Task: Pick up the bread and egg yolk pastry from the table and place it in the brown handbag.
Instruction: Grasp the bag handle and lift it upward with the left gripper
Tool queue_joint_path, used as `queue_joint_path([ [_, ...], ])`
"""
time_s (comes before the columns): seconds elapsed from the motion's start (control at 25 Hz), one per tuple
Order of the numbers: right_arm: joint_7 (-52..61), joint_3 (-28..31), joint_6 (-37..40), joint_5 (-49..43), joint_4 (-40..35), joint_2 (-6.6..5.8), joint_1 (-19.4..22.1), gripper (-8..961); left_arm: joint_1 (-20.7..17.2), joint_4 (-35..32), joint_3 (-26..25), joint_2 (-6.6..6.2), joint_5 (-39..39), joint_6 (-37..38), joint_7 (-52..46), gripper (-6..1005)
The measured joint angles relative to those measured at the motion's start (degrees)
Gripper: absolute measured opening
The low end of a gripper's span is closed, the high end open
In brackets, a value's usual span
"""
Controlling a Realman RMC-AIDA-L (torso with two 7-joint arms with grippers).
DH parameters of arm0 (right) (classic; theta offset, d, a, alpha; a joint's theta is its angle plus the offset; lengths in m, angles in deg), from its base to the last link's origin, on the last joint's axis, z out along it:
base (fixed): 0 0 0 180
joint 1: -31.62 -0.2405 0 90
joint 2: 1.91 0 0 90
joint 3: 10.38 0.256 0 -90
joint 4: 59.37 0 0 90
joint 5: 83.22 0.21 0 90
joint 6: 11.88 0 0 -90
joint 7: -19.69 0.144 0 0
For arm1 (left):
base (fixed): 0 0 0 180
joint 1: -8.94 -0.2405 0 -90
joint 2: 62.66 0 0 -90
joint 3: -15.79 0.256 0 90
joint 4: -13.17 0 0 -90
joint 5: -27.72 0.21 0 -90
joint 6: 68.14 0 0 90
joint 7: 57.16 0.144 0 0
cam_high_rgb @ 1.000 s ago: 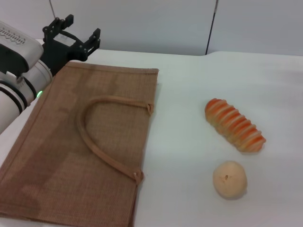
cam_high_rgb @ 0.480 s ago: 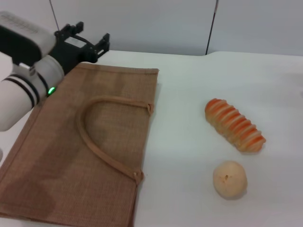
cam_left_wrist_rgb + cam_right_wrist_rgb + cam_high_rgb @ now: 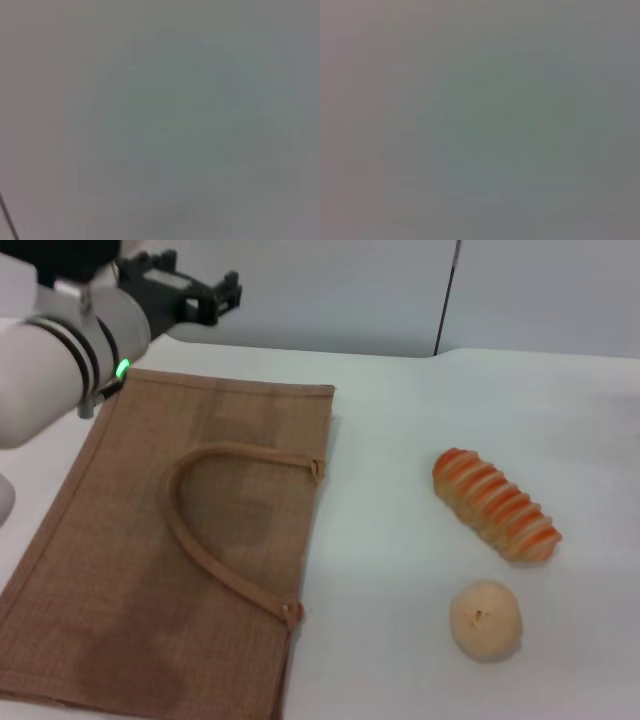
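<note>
A white table runs back to a pale wall bearing a dark vertical seam.

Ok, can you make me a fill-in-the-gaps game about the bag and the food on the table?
1. The brown handbag is lying ____ on the table.
2. The long bread has orange and ____ stripes.
3. The round egg yolk pastry sits on the table, not yet inside the ____.
4. The only gripper showing is the ____ gripper, up beyond the handbag's far edge.

Missing words: flat; cream; handbag; left
</note>
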Motion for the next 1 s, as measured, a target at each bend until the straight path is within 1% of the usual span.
queue_joint_path([
  [0.08, -0.1, 0.0, 0.0, 0.1, 0.1, 0.00, -0.1, 881, 0.0, -3.6, 0.7, -0.87, -0.1, 4.4, -2.3, 732],
  [0.16, -0.1, 0.0, 0.0, -0.1, 0.2, 0.00, -0.1, 881, -0.1, -5.5, 1.3, -1.01, -0.2, 7.5, -4.0, 731],
  [0.24, -0.1, 0.0, 0.0, -0.1, 0.2, 0.00, -0.1, 881, -0.6, -6.5, 1.6, -0.85, -0.2, 8.1, -5.4, 730],
  [0.36, -0.1, 0.1, 0.0, 0.1, 0.2, 0.00, -0.1, 881, -1.9, -6.7, 1.0, -0.68, -0.2, 3.4, -8.7, 728],
  [0.4, -0.1, 0.1, 0.0, 0.1, 0.2, 0.00, -0.1, 881, -2.4, -6.1, 0.6, -0.87, -0.2, -0.1, -10.8, 727],
  [0.44, -0.1, 0.1, 0.0, 0.2, 0.3, 0.00, -0.2, 881, -3.1, -4.6, 0.3, -1.40, -0.2, -5.3, -13.9, 727],
  [0.48, -0.1, 0.1, 0.0, 0.2, 0.3, 0.00, -0.2, 881, -3.4, -3.5, 0.1, -1.89, -0.2, -8.6, -16.1, 726],
  [0.56, -0.1, 0.1, 0.0, 0.2, 0.4, 0.01, -0.2, 881, -3.4, 0.2, 0.1, -3.81, -0.1, -17.3, -22.5, 725],
  [0.6, -0.1, 0.1, 0.0, 0.2, 0.4, 0.01, -0.2, 881, -2.9, 2.7, 0.5, -5.54, -0.1, -21.9, -26.8, 724],
  [0.68, -0.2, 0.1, 0.0, 0.1, 0.4, 0.00, -0.2, 881, -1.6, 6.1, 2.3, -8.80, 0.0, -27.5, -32.9, 723],
  [0.72, -0.2, 0.1, 0.0, 0.2, 0.4, 0.01, -0.2, 881, -0.8, 7.3, 3.4, -10.38, 0.2, -29.2, -35.6, 723],
  [0.76, -0.2, 0.1, 0.0, 0.1, 0.4, 0.00, -0.3, 881, 0.6, 8.9, 5.2, -12.78, 0.8, -31.5, -39.8, 722],
  [0.8, -0.2, 0.1, -0.1, 0.1, 0.4, 0.01, -0.3, 881, 1.5, 9.8, 6.5, -14.24, 1.5, -32.3, -42.8, 700],
  [0.84, -0.2, 0.1, -0.4, 0.0, 0.4, 0.01, -0.3, 881, 2.3, 10.4, 7.6, -15.36, 2.5, -32.6, -45.1, 679],
  [0.88, -0.2, 0.1, -0.8, -0.1, 0.3, 0.00, -0.3, 881, 3.3, 10.9, 8.9, -16.71, 4.2, -32.6, -48.4, 657],
  [0.92, -0.2, 0.1, -1.3, -0.2, 0.2, 0.00, -0.3, 881, 5.1, 11.8, 11.4, -18.96, 9.7, -32.4, -55.7, 657],
  [0.96, -0.2, 0.0, -1.8, -0.2, 0.1, 0.00, -0.3, 881, 5.1, 11.8, 11.4, -18.96, 9.7, -32.4, -55.7, 657],
  [1.0, -0.2, 0.0, -2.1, -0.2, 0.0, 0.00, -0.3, 881, 5.8, 12.2, 12.4, -19.62, 12.6, -32.4, -59.0, 657],
])
